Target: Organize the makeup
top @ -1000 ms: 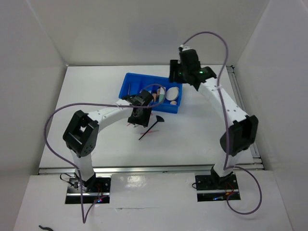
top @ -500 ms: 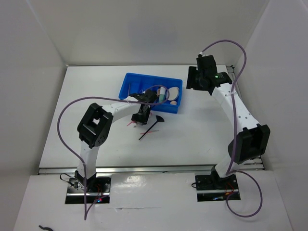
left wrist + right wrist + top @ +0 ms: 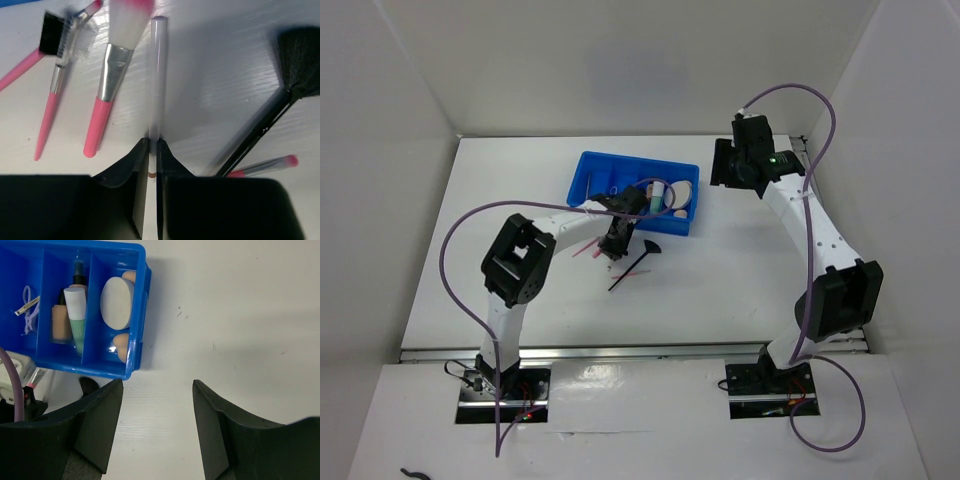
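From above, the left gripper [image 3: 615,243] sits low over the white table [image 3: 500,200], just in front of the blue tray [image 3: 588,172], among the loose sticks and beside the black fan brush [image 3: 638,262]. The right gripper [image 3: 728,165] hangs well off to the tray's right, over bare table. In the left wrist view the jaws are drawn in almost together, pinching the near end of a clear stick [image 3: 158,60], a thin, pale, smooth tube that lies straight away from the fingers. To its left lie a pink-handled brush [image 3: 107,90] with a silver ferrule and pink-tipped white bristles, and a brow comb [image 3: 52,75] with a black head. The fan brush's dark bristles spread at the right edge. The stick looks light, stiff and slick. Held so near its end it may well pivot or slip, so a hold nearer the middle would seem steadier. In the right wrist view the fingers stand spread wide with nothing between them, above bare table beside the tray. The tray's compartments hold a beige bottle [image 3: 61,322] with a dark cap, a mint-green tube [image 3: 77,327], a round cream puff [image 3: 116,302] and two peach sponges [image 3: 121,345].
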`<state>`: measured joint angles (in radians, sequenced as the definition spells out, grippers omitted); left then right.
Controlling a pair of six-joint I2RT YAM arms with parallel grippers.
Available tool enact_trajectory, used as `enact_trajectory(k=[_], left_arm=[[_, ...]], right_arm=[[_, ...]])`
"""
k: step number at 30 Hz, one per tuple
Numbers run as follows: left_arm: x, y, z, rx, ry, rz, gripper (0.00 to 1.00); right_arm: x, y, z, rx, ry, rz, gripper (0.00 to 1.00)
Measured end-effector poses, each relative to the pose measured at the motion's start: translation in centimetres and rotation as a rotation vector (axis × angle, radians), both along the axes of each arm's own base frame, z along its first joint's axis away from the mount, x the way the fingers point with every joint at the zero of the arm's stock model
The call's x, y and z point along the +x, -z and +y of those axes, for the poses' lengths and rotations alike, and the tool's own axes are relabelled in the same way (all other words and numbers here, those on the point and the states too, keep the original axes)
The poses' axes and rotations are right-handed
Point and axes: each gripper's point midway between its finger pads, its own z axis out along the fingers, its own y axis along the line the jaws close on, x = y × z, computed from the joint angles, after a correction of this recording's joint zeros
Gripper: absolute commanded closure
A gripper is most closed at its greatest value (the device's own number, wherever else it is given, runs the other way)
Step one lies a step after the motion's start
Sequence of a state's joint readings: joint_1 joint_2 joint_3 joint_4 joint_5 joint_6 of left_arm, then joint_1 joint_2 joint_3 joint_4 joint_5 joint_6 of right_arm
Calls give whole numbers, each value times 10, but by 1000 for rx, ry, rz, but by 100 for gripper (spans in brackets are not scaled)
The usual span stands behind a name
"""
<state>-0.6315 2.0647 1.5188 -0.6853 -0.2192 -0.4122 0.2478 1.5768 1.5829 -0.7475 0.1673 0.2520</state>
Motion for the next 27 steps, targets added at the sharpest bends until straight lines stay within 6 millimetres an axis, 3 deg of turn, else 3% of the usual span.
enact_trajectory(k=[2, 8, 12, 15, 20, 24, 27], left_arm=[[-1, -1, -2, -14, 20, 7, 100], [-16, -21, -9, -89, 81, 27, 100], [-21, -65, -17, -178, 126, -17, 100], [-11, -102, -23, -226, 130, -82, 100], [36, -163, -14, -277, 58, -241, 100], [97, -207, 1, -274, -40, -399, 100], [136, -213, 9, -248, -98, -469, 100]], right_arm=[[-1, 2, 0, -2, 1, 5, 34], [-1, 1, -1, -2, 1, 3, 34], [-1, 1, -1, -2, 1, 3, 34], [-1, 1, -1, -2, 1, 3, 34], [-2, 2, -1, -2, 1, 5, 34], [-4, 8, 1, 2, -6, 20, 34], [-5, 9, 2, 6, -12, 24, 34]])
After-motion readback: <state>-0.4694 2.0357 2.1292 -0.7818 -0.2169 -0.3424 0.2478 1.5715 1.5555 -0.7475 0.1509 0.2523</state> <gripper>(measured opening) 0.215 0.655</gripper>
